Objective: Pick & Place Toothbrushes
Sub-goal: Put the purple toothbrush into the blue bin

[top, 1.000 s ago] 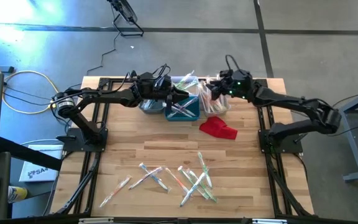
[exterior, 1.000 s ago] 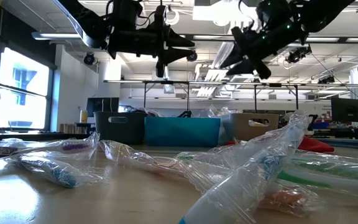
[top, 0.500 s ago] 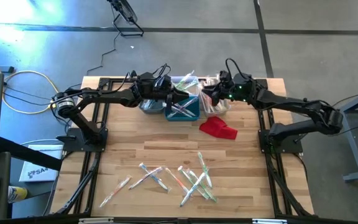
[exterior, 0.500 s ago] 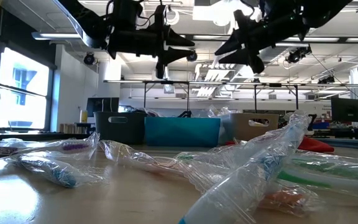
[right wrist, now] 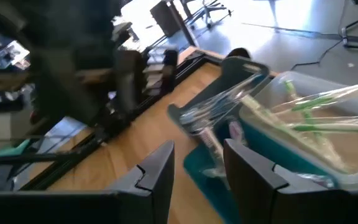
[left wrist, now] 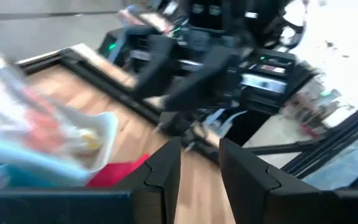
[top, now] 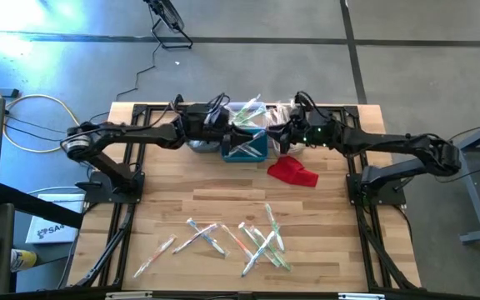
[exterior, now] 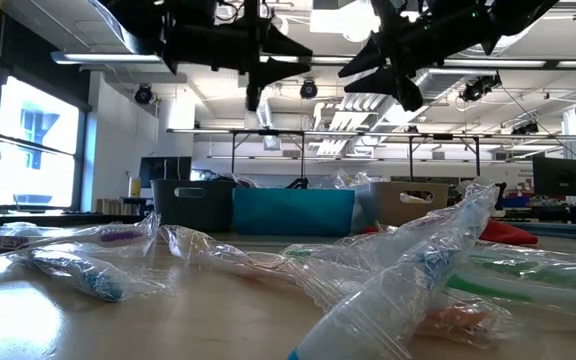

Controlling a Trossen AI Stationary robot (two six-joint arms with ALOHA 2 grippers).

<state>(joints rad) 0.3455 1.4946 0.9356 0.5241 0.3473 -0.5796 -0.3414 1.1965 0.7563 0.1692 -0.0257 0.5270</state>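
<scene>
Overhead, right gripper parted and empty above teal bin, loose toothbrushes close together near table front.

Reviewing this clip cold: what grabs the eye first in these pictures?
Both grippers, left and right, hover with fingers apart and empty over the bins at the table's far edge, the teal bin between them. A scatter of wrapped toothbrushes lies on the near side of the table, and a red cloth sits beside the bins.
</scene>
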